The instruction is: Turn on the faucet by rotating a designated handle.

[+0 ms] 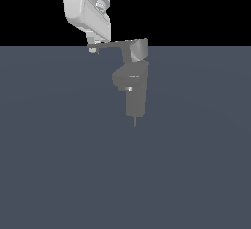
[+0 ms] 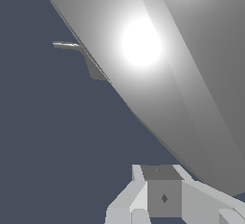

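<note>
Small matte grey blocky faucet [image 1: 134, 88] stands upright on the dark blue-grey floor [image 1: 59, 164], approx mid-scene, column vertical. Its thin flat tapering grey handle [image 1: 116, 44] runs roughly horizontal from the top cap, long axis pointing twd the exterior view's left. No legible writing or labels anywhere. White robot gripper [image 1: 93, 48] hangs from above w/ fingertips right at the handle's free end, seemingly touching. Can't tell how far the jaws are apart. In the wrist view the handle [image 2: 158, 65] fills the frame as a broad grey slab.
</note>
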Robot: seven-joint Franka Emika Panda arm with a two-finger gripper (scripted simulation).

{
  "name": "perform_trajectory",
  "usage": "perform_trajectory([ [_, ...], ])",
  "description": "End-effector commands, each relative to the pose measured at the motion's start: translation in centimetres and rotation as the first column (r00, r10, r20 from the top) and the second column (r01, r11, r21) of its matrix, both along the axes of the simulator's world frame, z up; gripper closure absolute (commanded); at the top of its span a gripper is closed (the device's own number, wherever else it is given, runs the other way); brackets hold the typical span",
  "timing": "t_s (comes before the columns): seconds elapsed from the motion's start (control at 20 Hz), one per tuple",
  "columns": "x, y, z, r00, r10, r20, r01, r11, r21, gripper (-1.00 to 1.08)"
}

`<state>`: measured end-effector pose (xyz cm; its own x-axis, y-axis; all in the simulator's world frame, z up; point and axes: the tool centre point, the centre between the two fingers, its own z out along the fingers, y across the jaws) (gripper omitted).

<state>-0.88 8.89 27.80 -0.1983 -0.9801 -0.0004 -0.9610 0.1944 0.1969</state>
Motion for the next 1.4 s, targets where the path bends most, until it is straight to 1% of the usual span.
perform_trajectory([
  [0.0,-0.9,0.6,0.4,1.0,0.007,0.001,-0.007,1.0,0.002,1.08],
  [0.1,-1.1,0.7,0.5,1.0,0.007,0.001,-0.007,1.0,0.002,1.08],
  [0.15,-0.8,0.2,0.0,1.0,0.0,-0.002,0.0,1.0,-0.005,1.08],
  [1.35,-7.1,-3.3,1.4,1.0,0.005,0.0,-0.005,1.0,0.0,1.08],
])
